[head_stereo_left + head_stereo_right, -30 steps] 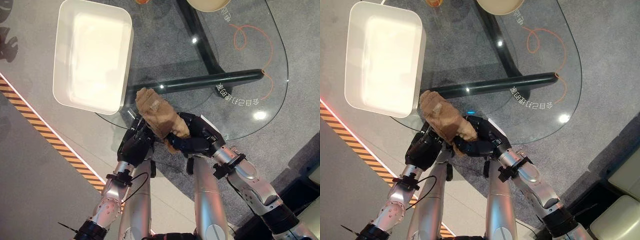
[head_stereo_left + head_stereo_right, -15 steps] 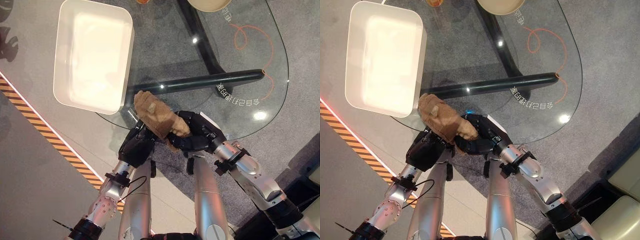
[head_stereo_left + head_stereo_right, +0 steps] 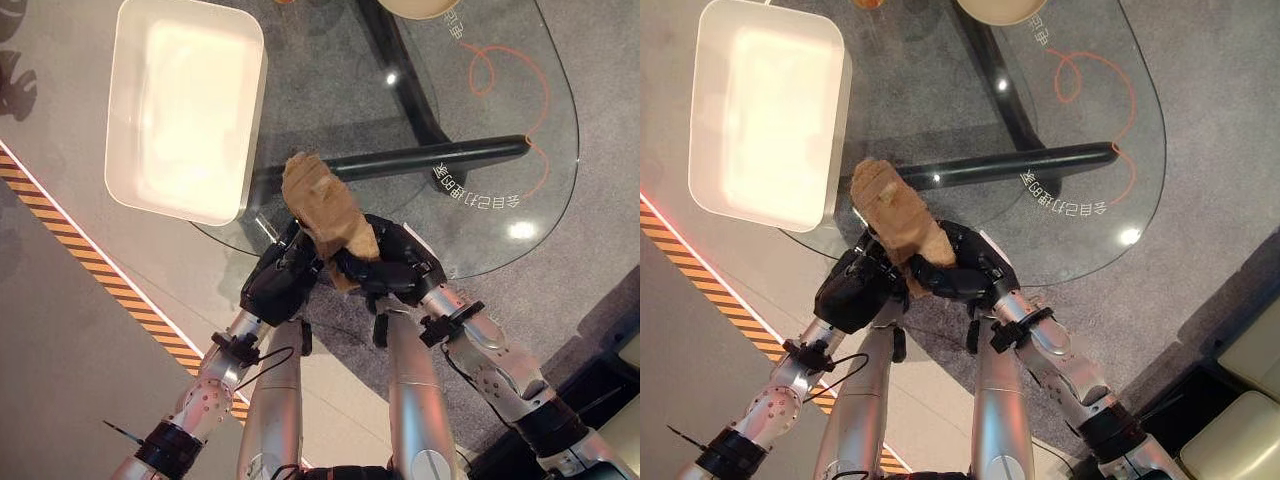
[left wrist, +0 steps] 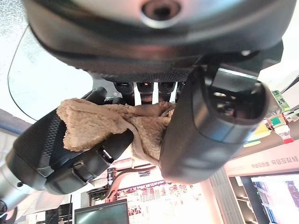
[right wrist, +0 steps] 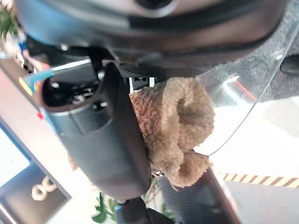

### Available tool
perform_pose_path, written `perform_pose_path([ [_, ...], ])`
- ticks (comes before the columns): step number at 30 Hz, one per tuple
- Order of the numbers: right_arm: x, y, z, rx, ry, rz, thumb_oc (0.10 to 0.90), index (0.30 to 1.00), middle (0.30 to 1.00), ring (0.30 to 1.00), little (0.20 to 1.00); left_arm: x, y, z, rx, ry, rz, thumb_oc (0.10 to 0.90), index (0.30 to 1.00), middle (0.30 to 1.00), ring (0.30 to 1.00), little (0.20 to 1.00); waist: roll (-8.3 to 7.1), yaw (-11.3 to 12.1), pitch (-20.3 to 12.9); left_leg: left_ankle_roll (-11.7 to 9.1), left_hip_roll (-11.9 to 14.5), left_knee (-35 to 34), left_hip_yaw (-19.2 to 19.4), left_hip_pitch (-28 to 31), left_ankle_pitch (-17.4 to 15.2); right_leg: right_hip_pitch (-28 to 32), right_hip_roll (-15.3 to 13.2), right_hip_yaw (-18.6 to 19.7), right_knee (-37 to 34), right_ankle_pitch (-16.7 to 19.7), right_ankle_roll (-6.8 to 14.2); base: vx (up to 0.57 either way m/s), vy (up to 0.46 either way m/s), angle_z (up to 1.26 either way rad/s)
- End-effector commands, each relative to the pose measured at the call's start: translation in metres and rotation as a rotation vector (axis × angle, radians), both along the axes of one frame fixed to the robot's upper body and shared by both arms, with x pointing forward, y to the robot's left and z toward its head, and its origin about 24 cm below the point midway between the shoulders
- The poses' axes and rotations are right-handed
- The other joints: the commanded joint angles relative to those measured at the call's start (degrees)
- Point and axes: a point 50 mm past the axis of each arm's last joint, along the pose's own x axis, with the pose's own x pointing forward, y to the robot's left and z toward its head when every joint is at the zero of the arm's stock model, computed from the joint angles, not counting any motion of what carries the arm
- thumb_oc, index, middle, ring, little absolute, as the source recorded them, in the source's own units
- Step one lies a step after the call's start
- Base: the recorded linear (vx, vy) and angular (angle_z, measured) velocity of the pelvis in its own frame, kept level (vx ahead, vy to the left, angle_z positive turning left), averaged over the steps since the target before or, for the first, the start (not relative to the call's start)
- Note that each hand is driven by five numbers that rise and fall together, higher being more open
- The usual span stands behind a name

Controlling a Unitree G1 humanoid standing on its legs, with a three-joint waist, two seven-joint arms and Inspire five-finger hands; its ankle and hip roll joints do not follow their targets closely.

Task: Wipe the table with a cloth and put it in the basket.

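Both hands meet at the near edge of the glass table [image 3: 470, 215], and the cloth [image 3: 322, 205] is bunched between them, its upper end poking up over the table's near edge. The right hand [image 3: 385, 268] has its fingers curled round the lower part of the wad. The left hand [image 3: 285, 283] presses in from the other side, and its wrist view shows the thumb and fingers still spread against the same lump, so only the right hand is holding it.

The basket [image 3: 118, 120], a white tub, sits on the table's near left corner, overhanging the edge, near the hands but apart from them.

The risk, as I judge it, lies in that single grip. If the right hand lets go before the left has closed, the wad could slide out and fall off the near edge to the floor. Once both hands grip, pulling unevenly could also tug the cloth loose. A swing towards the basket might knock its overhanging rim and shift it further off the glass.
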Motion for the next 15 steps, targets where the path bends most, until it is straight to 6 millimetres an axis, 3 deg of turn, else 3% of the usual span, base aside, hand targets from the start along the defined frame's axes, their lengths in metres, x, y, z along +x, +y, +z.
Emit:
perform_pose_path([
  [1, -0.017, 0.022, 0.055, 0.252, -0.258, 0.151, 0.1, 0.3, 0.3, 0.3, 0.2, -0.019, -0.032, 0.034, -0.089, -0.223, -0.201, 0.8, 0.9, 0.9, 0.9, 0.9, 0.05, 0.1, -1.5, 3.81, -3.36, 7.48, 4.02, -0.79, -6.77, 1.49, 3.22, -3.06, -11.09, 10.06, -0.69, 0.0, 0.0, 0.0],
  [8, -0.018, 0.021, 0.053, 0.287, -0.242, 0.133, 0.1, 0.3, 0.3, 0.3, 0.2, -0.021, -0.033, 0.034, -0.097, -0.23, -0.195, 0.8, 0.9, 0.9, 0.9, 0.9, 0.13, -0.12, -1.5, 3.82, -3.16, 7.45, 4.34, -1.09, -6.76, 0.98, 3.27, -3.02, -10.94, 10.05, -0.85, 0.01, 0.001, 0.0],
  [9, -0.02, 0.02, 0.048, 0.306, -0.222, 0.136, 0.1, 0.3, 0.3, 0.3, 0.2, -0.023, -0.033, 0.03, -0.099, -0.214, -0.193, 0.8, 0.9, 0.9, 0.9, 0.9, 0.34, 0.13, -1.5, 3.59, -2.86, 8.03, 3.96, 0.58, -8.8, 2.52, 3.59, -2.92, -10.26, 8.25, -0.54, 0.0, 0.0, 0.0],
  [10, -0.018, 0.02, 0.052, 0.321, -0.236, 0.149, 0.1, 0.3, 0.3, 0.3, 0.2, -0.021, -0.033, 0.034, -0.098, -0.232, -0.193, 0.8, 0.9, 0.9, 0.9, 0.9, 0.09, -0.18, -1.5, 3.77, -3.1, 7.56, 4.35, -1.23, -6.81, 0.91, 3.27, -2.99, -10.94, 9.97, -0.9, 0.07, -0.001, -0.01],
  [11, -0.02, 0.02, 0.047, 0.324, -0.217, 0.149, 0.1, 0.3, 0.3, 0.3, 0.2, -0.024, -0.033, 0.029, -0.101, -0.216, -0.193, 0.8, 0.9, 0.9, 0.9, 0.9, 0.33, 0.09, -1.5, 3.53, -2.86, 8.01, 3.93, 0.57, -8.8, 2.56, 3.64, -2.91, -10.26, 8.17, -0.55, -0.06, -0.02, -0.02],
  [12, -0.019, 0.022, 0.051, 0.315, -0.232, 0.152, 0.1, 0.3, 0.3, 0.3, 0.2, -0.021, -0.033, 0.033, -0.099, -0.233, -0.192, 0.8, 0.9, 0.9, 0.9, 0.9, 0.06, -0.22, -1.5, 3.76, -3.14, 7.35, 4.32, -1.05, -6.78, 1.03, 3.36, -3.02, -10.99, 9.96, -0.89, 0.07, -0.003, -0.01],
  [13, -0.02, 0.023, 0.046, 0.302, -0.21, 0.147, 0.1, 0.3, 0.3, 0.3, 0.2, -0.023, -0.034, 0.029, -0.102, -0.218, -0.192, 0.8, 0.9, 0.9, 0.9, 0.9, 0.32, 0.06, -1.5, 3.49, -2.89, 7.89, 3.9, 0.67, -8.77, 2.63, 3.71, -2.92, -10.26, 8.13, -0.57, 0.0, 0.0, 0.0],
  [15, -0.02, 0.025, 0.042, 0.273, -0.194, 0.14, 0.1, 0.3, 0.3, 0.3, 0.2, -0.023, -0.034, 0.029, -0.104, -0.222, -0.192, 0.8, 0.9, 0.9, 0.9, 0.9, 0.38, 0.05, -1.5, 3.43, -2.89, 7.87, 3.93, 0.59, -8.67, 2.5, 3.73, -2.92, -10.18, 8.07, -0.63, 0.04, 0.003, 0.0],
])
